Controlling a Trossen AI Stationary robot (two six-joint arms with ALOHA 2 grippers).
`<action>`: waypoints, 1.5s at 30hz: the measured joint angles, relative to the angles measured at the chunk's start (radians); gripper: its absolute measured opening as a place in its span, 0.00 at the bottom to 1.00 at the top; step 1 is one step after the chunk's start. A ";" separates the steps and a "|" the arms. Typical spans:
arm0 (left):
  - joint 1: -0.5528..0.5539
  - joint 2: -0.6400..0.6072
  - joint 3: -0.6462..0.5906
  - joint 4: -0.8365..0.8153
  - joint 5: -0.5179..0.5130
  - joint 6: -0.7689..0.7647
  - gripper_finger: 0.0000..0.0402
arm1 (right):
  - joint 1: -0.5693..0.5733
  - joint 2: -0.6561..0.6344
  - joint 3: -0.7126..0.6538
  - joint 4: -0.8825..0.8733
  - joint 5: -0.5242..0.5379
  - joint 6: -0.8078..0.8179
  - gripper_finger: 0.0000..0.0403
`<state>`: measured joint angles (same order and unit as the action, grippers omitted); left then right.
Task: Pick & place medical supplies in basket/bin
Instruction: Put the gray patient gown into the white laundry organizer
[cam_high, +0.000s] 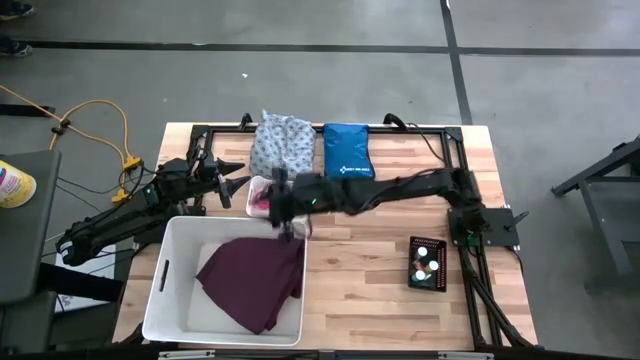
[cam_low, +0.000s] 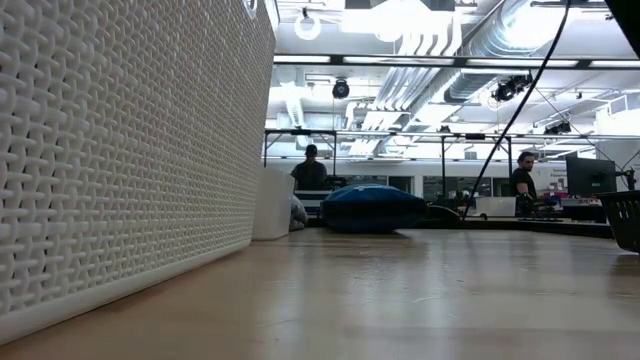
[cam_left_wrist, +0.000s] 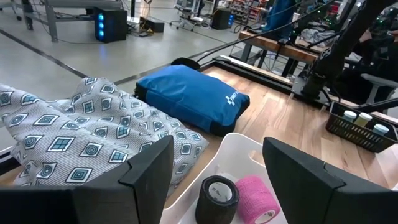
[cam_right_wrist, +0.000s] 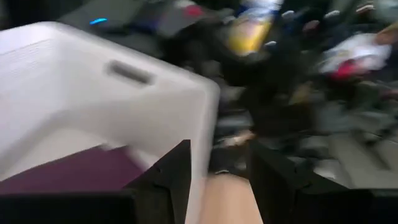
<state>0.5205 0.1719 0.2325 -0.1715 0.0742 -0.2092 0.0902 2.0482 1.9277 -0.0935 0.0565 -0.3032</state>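
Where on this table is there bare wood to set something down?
Bare wood lies between the white bin and the black vial tray, and right of the blue pouch. It is crowded around the small white tray, under both arms.

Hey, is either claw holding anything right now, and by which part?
Nothing is held. The left claw is open and empty above the small white tray with the tape rolls. The right claw is open at the bin's rim.
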 joint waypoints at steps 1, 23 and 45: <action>0.000 0.000 0.000 0.000 0.000 0.000 0.60 | -0.007 -0.016 0.005 -0.005 0.032 -0.017 0.34; 0.000 0.000 0.000 0.000 0.000 0.000 0.60 | -0.208 -0.253 0.004 -0.591 0.336 0.151 0.34; 0.000 0.000 0.000 0.000 0.000 0.000 0.60 | -0.284 -0.255 0.003 -0.685 0.305 0.254 0.34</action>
<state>0.5207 0.1719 0.2325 -0.1715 0.0742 -0.2092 -0.1934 1.7927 1.9305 -0.7784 0.3612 -0.0492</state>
